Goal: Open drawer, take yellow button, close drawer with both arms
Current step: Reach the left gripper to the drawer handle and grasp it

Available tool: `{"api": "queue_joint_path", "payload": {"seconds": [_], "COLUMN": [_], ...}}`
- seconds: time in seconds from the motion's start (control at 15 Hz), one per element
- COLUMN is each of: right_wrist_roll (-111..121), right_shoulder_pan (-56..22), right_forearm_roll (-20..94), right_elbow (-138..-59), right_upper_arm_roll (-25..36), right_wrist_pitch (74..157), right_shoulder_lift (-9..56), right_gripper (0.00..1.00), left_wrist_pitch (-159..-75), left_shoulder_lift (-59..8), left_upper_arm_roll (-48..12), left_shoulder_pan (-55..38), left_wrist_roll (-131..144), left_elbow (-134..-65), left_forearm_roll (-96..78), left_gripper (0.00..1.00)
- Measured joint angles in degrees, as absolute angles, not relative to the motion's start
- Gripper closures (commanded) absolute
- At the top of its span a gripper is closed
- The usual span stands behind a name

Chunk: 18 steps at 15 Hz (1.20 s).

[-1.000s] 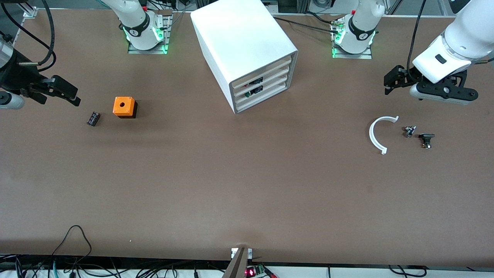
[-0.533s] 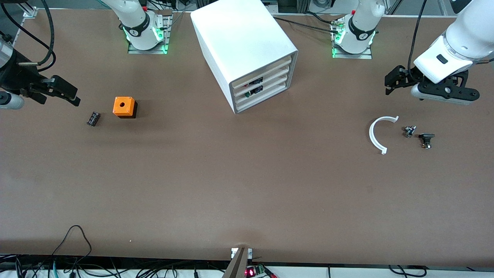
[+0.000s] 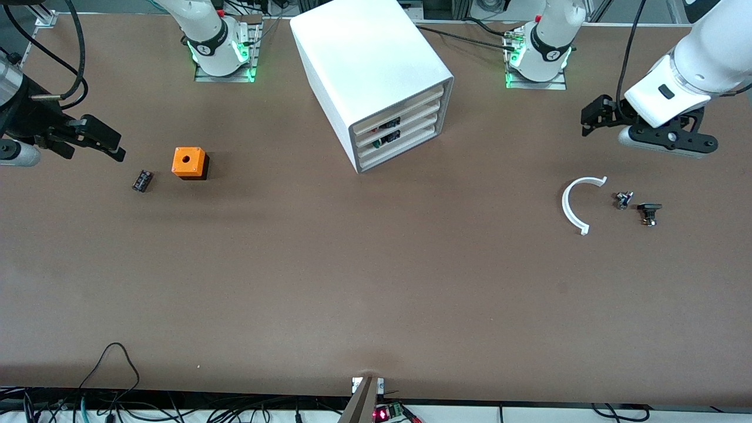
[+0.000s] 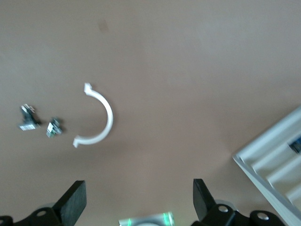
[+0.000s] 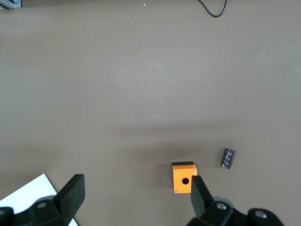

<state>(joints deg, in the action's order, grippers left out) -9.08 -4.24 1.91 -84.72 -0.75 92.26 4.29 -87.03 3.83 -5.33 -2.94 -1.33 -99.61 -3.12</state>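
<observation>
The white cabinet [image 3: 370, 59] stands at the middle of the table on the robots' side. Its uppermost drawer [image 3: 411, 106] is shut, with a plain pale front. The button is hidden. My left gripper [image 3: 587, 120] hangs open and empty over bare table toward the left arm's end, well apart from the cabinet. In the left wrist view its fingers [image 4: 73, 202] stand wide apart, and a corner of the cabinet [image 4: 277, 160] shows. My right gripper [image 3: 114, 145] is open and empty over the right arm's end; its fingers [image 5: 70, 193] are spread.
An orange cube with a round hole [image 3: 188, 162] and a small black cylinder [image 3: 141, 180] lie near the right gripper. A white arc piece [image 3: 573, 205] and two small dark parts [image 3: 623, 200] [image 3: 648, 212] lie near the left gripper. Cables run along the front edge.
My left gripper has shifted slightly toward the cabinet and the robots' side. My right gripper has barely moved. Nothing on the table has moved.
</observation>
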Motion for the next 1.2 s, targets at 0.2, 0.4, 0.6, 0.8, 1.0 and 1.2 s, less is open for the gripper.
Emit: {"api": "queue_joint_path", "payload": {"seconds": [0.2, 0.4, 0.6, 0.8, 1.0, 1.2], "right_wrist_roll": [-9.08, -9.08, -9.08, -9.08, -9.08, -9.08], "right_shoulder_pan": [-4.15, -4.11, -4.09, -4.08, -4.09, -4.17], "right_forearm_roll": [1.91, 1.91, 1.91, 1.91, 2.02, 2.22], "right_elbow": [-84.92, -85.41, -85.77, -86.56, -86.82, -86.86], "right_upper_arm_roll": [-0.7, -0.7, -0.7, -0.69, -0.71, -0.78], "right_wrist_pitch": [92.6, 92.63, 92.63, 92.64, 93.03, 93.99], "right_shoulder_lift": [5.43, 7.44, 9.42, 11.03, 13.15, 15.21], "right_gripper": [0.0, 0.0, 0.0, 0.0, 0.0, 0.0], "left_wrist_pitch": [-81.65, -78.46, -75.3, -75.37, -80.12, -88.12], "left_shoulder_lift": [3.83, 3.1, 0.8, -1.73, -3.15, -3.47], "left_upper_arm_roll": [-5.46, -5.51, -5.55, -5.64, -5.63, -5.73], "left_shoulder_pan": [-3.15, -3.22, -3.25, -3.29, -3.18, -3.32], "left_wrist_roll": [-1.87, -3.49, -5.06, -10.85, -18.12, -27.06], "left_elbow": [-99.24, -99.21, -99.34, -102.16, -108.41, -116.36], "left_forearm_roll": [-7.54, -15.86, -24.01, -32.4, -40.61, -48.34], "left_gripper": [0.0, 0.0, 0.02, 0.05, 0.05, 0.17]}}
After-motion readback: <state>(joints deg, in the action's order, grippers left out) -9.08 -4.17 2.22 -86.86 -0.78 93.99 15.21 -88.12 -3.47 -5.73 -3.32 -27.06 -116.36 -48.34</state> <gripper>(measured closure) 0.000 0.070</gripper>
